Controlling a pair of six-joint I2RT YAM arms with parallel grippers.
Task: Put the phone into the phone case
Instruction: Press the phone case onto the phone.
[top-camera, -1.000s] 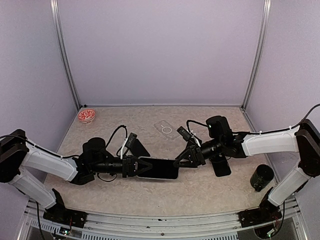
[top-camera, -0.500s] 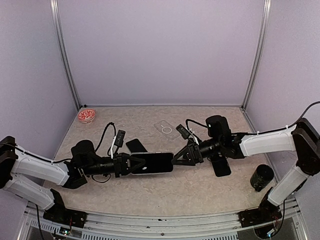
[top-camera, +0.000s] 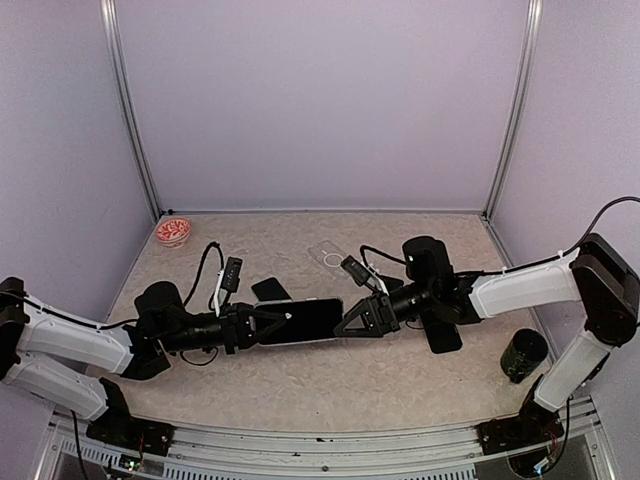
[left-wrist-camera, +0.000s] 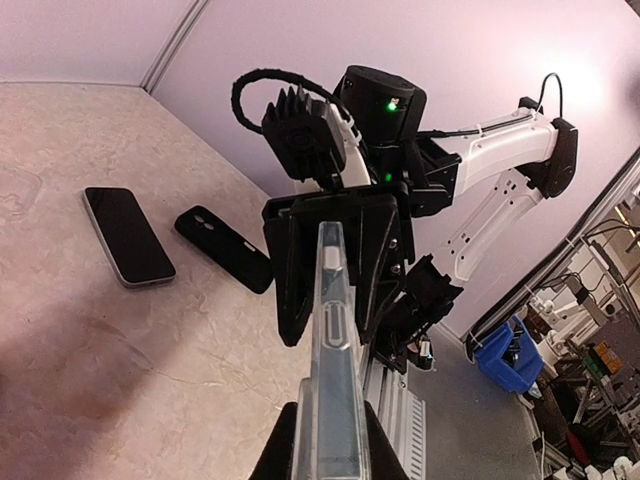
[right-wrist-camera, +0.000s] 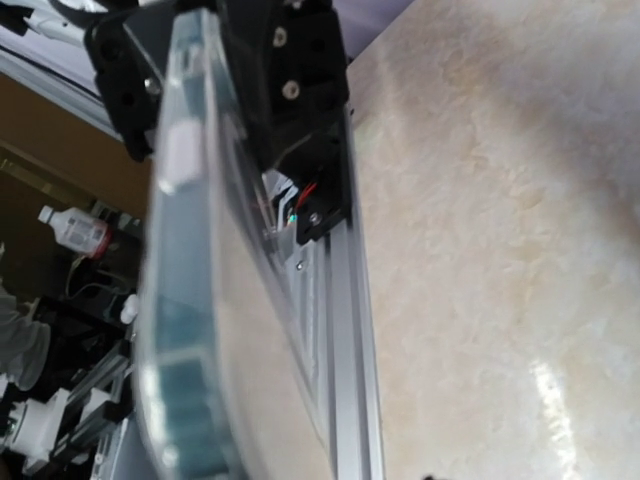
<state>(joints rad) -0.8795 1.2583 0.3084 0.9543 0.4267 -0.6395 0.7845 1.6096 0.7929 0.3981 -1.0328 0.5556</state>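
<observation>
From above: find the phone off the table, slung between the arms, well apart from the clear case lying behind it. Note the left gripper clamped on its left end and the right gripper astride the other end. Beware a tug from either side with only one sure hold: likely to twist the phone loose and drop it.

From the left wrist: see the phone edge-on, pinched across its faces at the bottom, with the right fingers flanking the far end; cannot tell whether pressing or merely close. Beware a clash if both squeeze the same stretch. Beyond, a black case flat on the table; cannot tell which case to use.

From the right wrist: the phone's blurred glassy edge up close; black gripper fingers at the top. Expect poor aim from so tight a view, hence a skewed grasp
</observation>
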